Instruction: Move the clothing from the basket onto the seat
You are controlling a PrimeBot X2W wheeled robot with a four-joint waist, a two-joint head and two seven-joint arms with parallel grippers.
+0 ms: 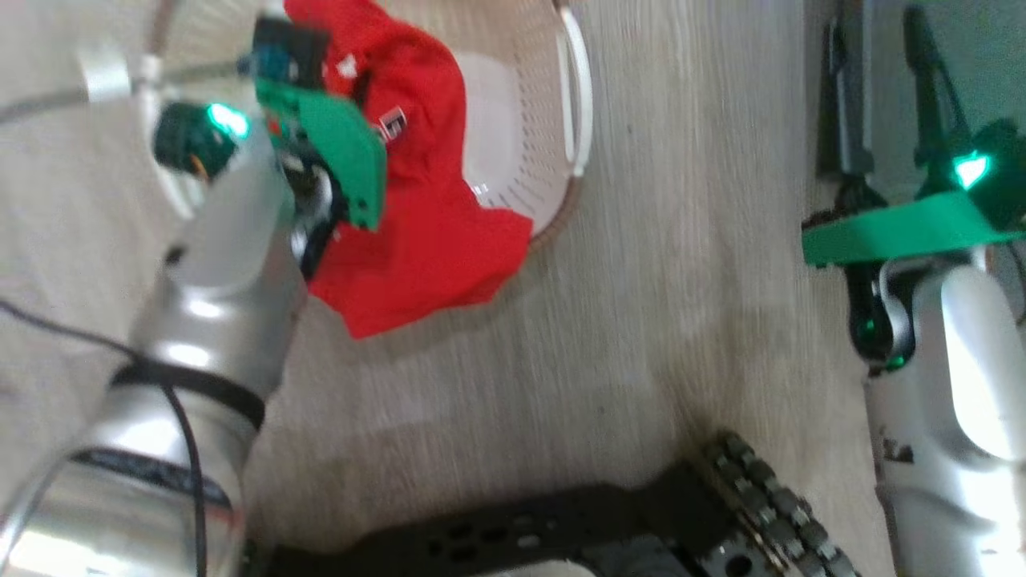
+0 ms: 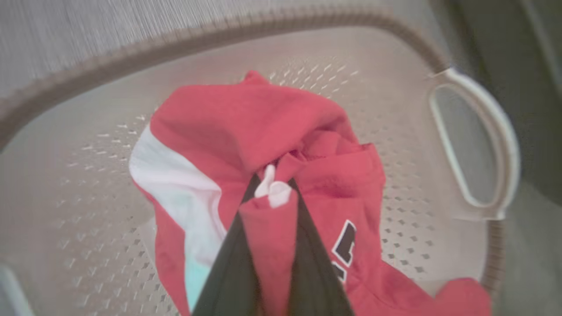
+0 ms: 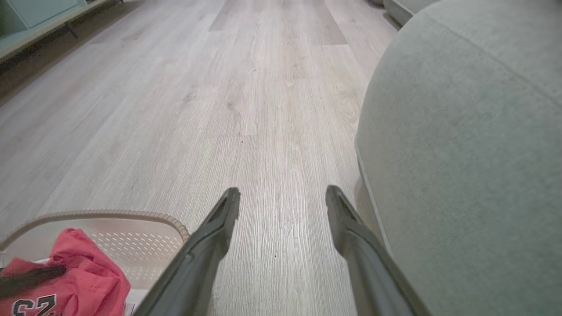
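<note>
The red clothing [image 1: 433,232] with white panels lies bunched in the basket [image 1: 579,120] and spills over its near rim towards the floor. In the left wrist view my left gripper [image 2: 273,188] is shut on a fold of the clothing [image 2: 263,118], red and white fabric pinched between its dark fingers above the perforated basket [image 2: 131,52] floor. My right gripper [image 3: 282,197] hangs open over bare floor, beside the grey-green seat [image 3: 461,153] on its right. The basket [image 3: 109,215] and the clothing [image 3: 83,272] sit at that view's lower left.
Pale wood floor [image 1: 657,304] surrounds the basket. My black base [image 1: 521,529] and a roller wheel [image 1: 769,497] lie along the bottom of the head view. A low pale-green cabinet [image 3: 39,13] stands far off along the wall.
</note>
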